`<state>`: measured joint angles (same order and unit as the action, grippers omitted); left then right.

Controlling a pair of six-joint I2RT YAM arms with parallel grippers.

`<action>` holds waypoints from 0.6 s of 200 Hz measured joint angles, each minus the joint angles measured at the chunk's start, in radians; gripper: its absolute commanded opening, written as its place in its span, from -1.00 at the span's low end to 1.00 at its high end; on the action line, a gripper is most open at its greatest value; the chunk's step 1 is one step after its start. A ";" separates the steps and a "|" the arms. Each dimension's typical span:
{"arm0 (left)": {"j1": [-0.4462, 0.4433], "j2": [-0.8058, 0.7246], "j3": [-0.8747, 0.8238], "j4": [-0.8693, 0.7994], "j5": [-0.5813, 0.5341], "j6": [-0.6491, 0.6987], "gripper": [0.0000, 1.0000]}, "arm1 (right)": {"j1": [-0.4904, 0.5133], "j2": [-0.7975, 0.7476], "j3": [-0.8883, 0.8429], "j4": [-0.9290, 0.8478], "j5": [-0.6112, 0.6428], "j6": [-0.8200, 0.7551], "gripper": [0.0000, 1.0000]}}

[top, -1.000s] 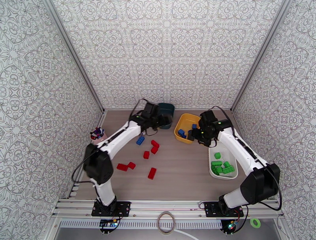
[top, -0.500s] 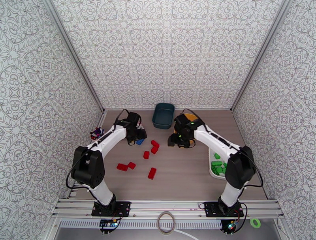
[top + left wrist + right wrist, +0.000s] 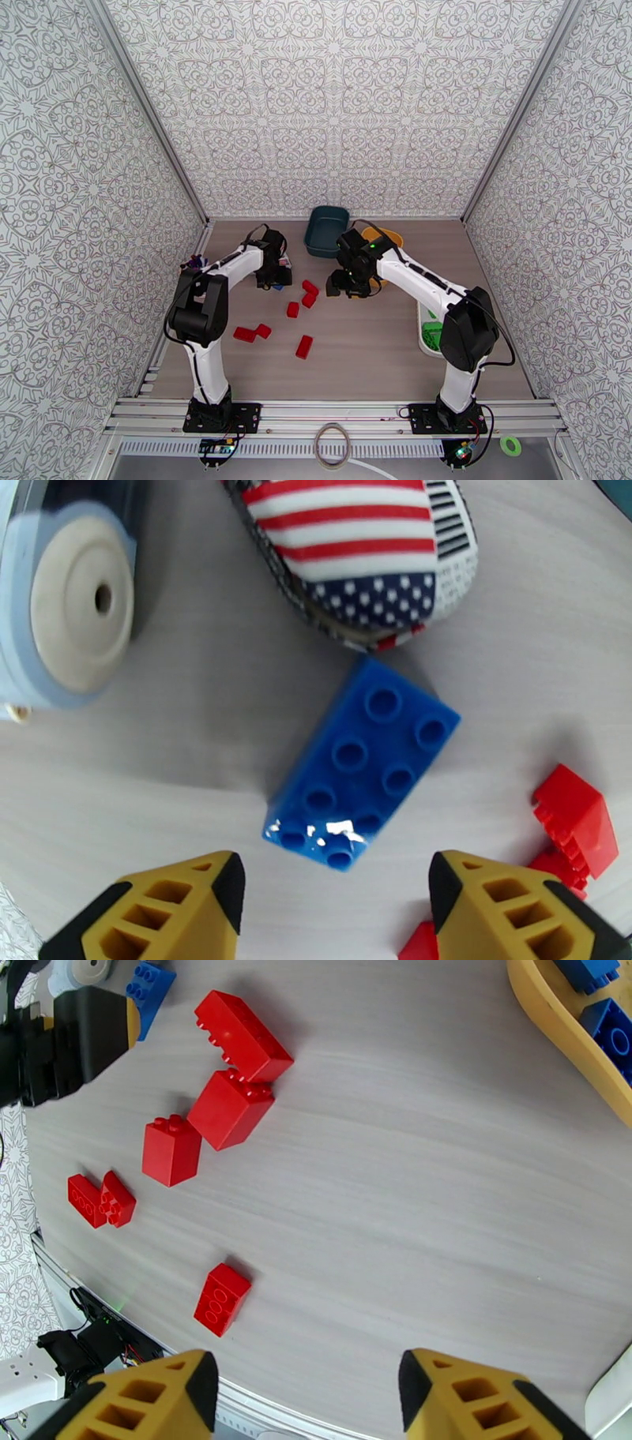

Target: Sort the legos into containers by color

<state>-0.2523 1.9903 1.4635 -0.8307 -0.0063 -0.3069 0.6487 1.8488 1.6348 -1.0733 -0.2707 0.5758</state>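
Both arms have left bins, swung in toward loose pieces. Left gripper [image 3: 336,884] fingers apart, empty, poised above blue brick [image 3: 363,772], near-left of teal bin [image 3: 328,230]. Right gripper [image 3: 306,1376] apart, empty, above bare table right of red bricks [image 3: 237,1102], near side of teal bin. Likely drop-offs done, next picks starting

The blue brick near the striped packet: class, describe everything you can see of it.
The blue brick is glossy plastic, a rectangle with eight round studs in two rows of four. It lies flat, studs up, skewed on the pale wood-grain table. Its far corner reaches the stars-and-stripes packet; contact cannot be told. Red bricks lie apart to one side. The left gripper hovers just short of it, jaws open, not touching.
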 measured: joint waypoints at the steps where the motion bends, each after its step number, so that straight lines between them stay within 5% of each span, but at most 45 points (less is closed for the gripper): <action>1: 0.000 0.000 0.001 0.000 0.000 0.001 0.36 | 0.000 0.000 0.000 0.000 0.000 0.000 0.30; 120: -0.005 0.119 0.087 -0.041 0.000 0.080 0.14 | 0.000 0.041 0.064 -0.040 0.000 -0.008 0.28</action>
<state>-0.2569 2.1098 1.5501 -0.8715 -0.0067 -0.2268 0.6483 1.8900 1.6993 -1.1130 -0.2703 0.5678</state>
